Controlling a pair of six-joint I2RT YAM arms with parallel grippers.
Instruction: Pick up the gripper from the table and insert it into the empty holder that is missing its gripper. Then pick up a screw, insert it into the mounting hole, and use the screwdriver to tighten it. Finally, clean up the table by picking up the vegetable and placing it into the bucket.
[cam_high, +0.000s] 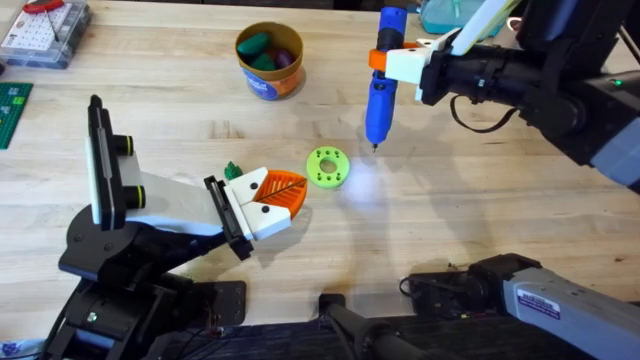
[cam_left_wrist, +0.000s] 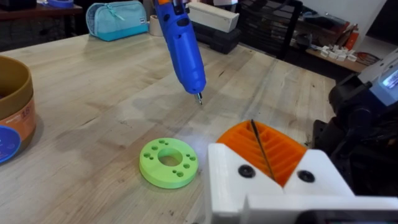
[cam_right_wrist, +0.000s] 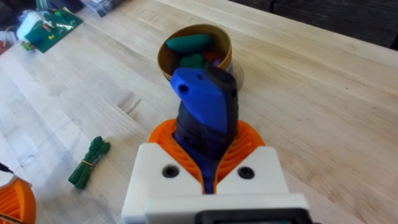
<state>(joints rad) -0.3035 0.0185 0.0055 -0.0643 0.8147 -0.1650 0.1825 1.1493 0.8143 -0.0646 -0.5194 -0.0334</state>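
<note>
My right gripper (cam_high: 388, 62) (cam_right_wrist: 208, 163) is shut on the blue screwdriver (cam_high: 379, 100) (cam_left_wrist: 181, 46) (cam_right_wrist: 204, 102), held upright with its tip just above the table, behind and right of a green disc (cam_high: 327, 167) (cam_left_wrist: 168, 161) that has a centre hole and small holes. My left gripper (cam_high: 290, 192) (cam_left_wrist: 264, 147) is shut on nothing, low over the table just left of the disc. A small green leafy vegetable (cam_high: 233, 171) (cam_right_wrist: 90, 163) lies beside the left gripper. The orange bucket (cam_high: 268, 86) (cam_left_wrist: 13, 112) (cam_right_wrist: 163, 57) at the back holds several vegetables. The loose gripper, holder and screw are out of view.
A clear parts box (cam_high: 42, 32) and a green board (cam_high: 12, 112) sit at the far left. A teal pouch (cam_high: 448, 16) (cam_left_wrist: 117, 18) lies at the back right. Bare wood stretches between the disc and the table's front.
</note>
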